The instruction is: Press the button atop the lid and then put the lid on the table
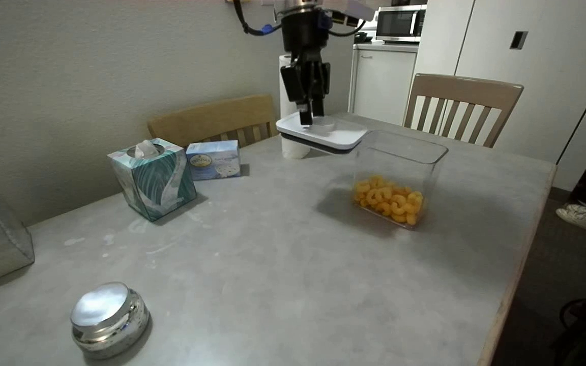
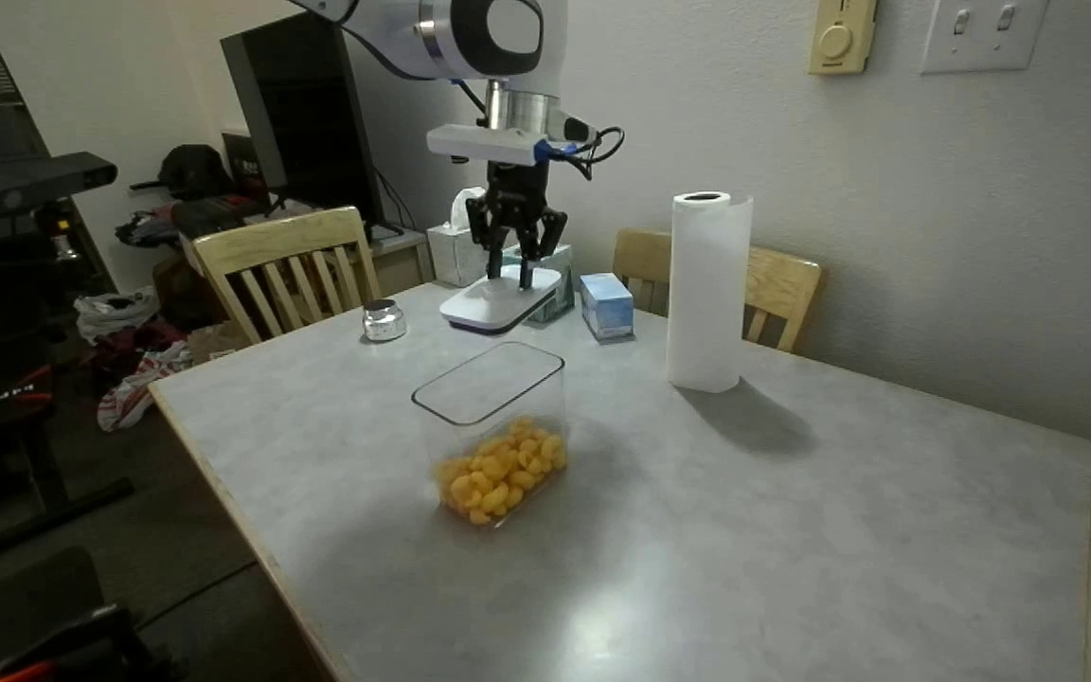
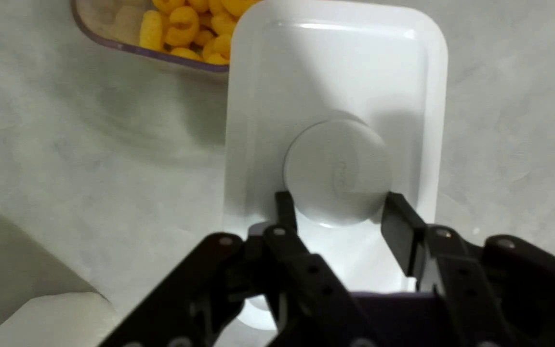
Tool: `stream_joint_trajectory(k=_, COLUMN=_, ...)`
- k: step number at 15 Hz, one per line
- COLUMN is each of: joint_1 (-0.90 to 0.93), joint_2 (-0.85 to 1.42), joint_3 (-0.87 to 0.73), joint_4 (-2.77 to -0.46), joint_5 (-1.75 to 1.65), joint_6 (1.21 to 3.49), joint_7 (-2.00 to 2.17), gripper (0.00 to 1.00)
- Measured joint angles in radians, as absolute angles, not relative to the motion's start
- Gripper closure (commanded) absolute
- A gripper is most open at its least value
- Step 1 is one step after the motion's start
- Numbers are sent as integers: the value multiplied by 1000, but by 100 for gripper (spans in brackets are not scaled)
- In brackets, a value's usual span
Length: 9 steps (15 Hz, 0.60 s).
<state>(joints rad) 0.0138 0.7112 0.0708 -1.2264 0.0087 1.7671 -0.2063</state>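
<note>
A grey wall (image 1: 94, 76) stands beyond one edge of the tabletop (image 1: 252, 274). Your pincer (image 2: 509, 277) is clamped round the button (image 3: 335, 164) and holds the lid (image 3: 350, 58) by it, above the tabletop toward that edge; the clear container (image 1: 400, 168) stands near, farther from the wall.

The claw (image 3: 338, 198) reaches in from the bottom, its two black fingers (image 3: 401, 231) gripping opposite sides of the raised round button (image 3: 337, 164) at the centre of a white lid (image 3: 350, 67), rectangular with rounded corners. At upper left the lid hides part of a see-through container (image 3: 147, 52) of orange-yellow curled puffs (image 3: 184, 34). Beneath is the mottled grey table (image 3: 513, 125); a white object (image 3: 53, 320) at lower left is partly cropped.
</note>
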Motion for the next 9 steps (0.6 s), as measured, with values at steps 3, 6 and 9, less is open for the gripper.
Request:
stream_joint_trajectory(k=3, joint_1=54, joint_2=719, joint_3=83, joint_4=-1235, joint_5=17, joint_6=1769, joint_7=-154, gripper=76)
stream_joint_trajectory(k=6, joint_1=105, joint_2=720, joint_3=100, joint_4=-1264, joint_5=20, joint_6=1775, joint_7=-93, gripper=76)
stream_joint_trajectory(k=9, joint_1=151, joint_2=718, joint_3=102, joint_4=-1339, joint_5=20, joint_6=1810, joint_7=-51, gripper=76)
